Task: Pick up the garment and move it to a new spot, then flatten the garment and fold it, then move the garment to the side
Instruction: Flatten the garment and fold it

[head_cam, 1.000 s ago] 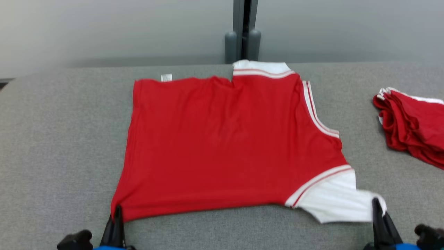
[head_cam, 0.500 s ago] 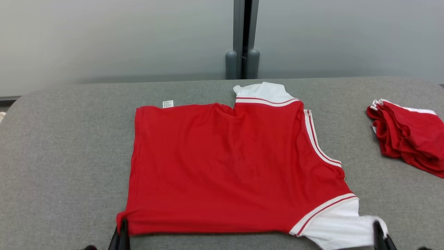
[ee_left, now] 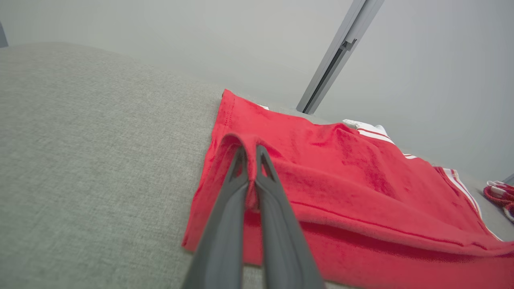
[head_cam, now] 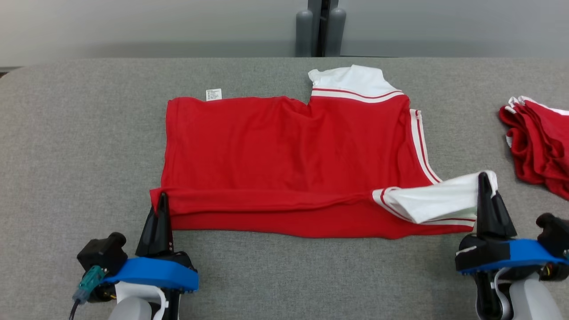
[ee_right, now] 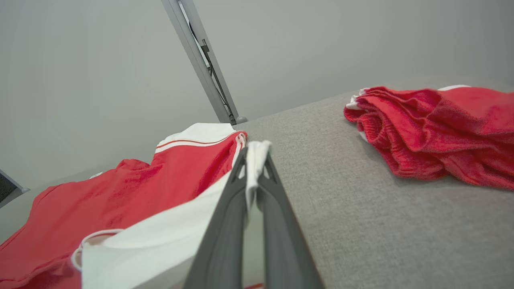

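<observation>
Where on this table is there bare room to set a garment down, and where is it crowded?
Widest bare patch: the table between its left edge and the red garment. A narrower strip lies along the near edge, between left end effector and right end effector. Crowded: right, by the red pile.

small white tag [head_cam: 214, 94] on the red garment's [head_cam: 284, 151] far edge, print too small to read

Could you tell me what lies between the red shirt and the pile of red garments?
Bare grey table alone, between shirt and pile, in the head view.
</observation>
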{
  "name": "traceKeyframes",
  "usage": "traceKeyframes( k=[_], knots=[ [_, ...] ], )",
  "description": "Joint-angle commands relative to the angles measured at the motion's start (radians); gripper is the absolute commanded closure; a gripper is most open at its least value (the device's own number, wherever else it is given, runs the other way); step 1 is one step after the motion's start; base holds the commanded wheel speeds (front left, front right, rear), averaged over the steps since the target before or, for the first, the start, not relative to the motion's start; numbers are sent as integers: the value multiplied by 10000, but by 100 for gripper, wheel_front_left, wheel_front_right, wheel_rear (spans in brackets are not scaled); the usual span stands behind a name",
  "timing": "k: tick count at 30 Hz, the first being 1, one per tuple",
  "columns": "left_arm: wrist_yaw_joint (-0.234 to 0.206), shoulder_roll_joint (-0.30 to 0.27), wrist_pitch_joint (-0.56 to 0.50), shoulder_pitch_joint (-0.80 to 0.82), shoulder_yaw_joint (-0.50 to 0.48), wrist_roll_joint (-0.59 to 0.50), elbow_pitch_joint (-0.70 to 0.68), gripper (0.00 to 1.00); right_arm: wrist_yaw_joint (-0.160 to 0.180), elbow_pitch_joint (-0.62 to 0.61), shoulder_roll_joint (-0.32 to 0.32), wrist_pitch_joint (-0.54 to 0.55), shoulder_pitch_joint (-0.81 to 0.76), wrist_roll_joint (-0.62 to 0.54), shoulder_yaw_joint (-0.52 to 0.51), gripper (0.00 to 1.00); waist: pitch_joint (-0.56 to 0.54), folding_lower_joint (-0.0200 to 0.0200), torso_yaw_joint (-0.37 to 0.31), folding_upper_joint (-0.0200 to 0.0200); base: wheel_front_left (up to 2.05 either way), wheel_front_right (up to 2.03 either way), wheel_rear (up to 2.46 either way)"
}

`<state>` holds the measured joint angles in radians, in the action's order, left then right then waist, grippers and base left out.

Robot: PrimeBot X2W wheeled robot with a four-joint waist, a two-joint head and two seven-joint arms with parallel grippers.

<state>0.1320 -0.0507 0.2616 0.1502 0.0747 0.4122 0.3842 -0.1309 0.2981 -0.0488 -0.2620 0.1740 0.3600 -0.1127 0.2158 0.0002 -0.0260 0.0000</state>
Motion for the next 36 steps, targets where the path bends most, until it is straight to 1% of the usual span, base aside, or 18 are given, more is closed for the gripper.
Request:
traceKeyframes(
  k=[1,8,17,18,19,23,24,27,32,36],
  knots=[
    [-23,-4,46,358,-24,-93,125,100,3,193,-35,-36,477,-100,-83,100,272,-2,132,0,0,0,0],
    [-23,-123,46,1228,-81,-245,640,100,1,918,-37,-35,1942,-575,-384,100,839,-2,242,0,0,0,0],
    [-23,-245,47,1992,-112,-361,1187,100,3,1394,-36,-35,2910,-1382,-669,99,1167,-2,345,0,0,0,0],
    [-23,-239,47,2011,-155,-406,1218,76,3,1524,-36,-35,2896,-1516,-717,40,1139,-2,352,0,0,0,0],
    [-23,-230,47,2000,-215,-464,1251,0,3,1563,-36,-35,2887,-1603,-760,0,1098,-2,357,0,0,0,0],
    [-23,-165,47,1630,-646,-950,958,0,1,1307,-33,-35,2490,-2403,-764,0,833,-2,371,0,0,0,0],
    [-23,-165,47,1630,-646,-950,958,0,1,1307,-33,-35,2490,-2403,-764,0,833,-2,371,0,0,0,0],
    [-20,-77,45,1106,-999,-1352,699,0,1,1006,-27,-33,1959,-3000,-541,0,525,-2,356,0,0,0,0],
    [-20,-20,45,42,-941,-2026,620,0,1,895,-30,-33,821,-3110,-282,0,-112,-2,331,0,0,0,0],
    [-24,-1,45,-753,-755,-2112,667,0,3,1040,-33,-33,-22,-2996,-51,0,-625,-2,290,0,0,0,0]
  ],
)
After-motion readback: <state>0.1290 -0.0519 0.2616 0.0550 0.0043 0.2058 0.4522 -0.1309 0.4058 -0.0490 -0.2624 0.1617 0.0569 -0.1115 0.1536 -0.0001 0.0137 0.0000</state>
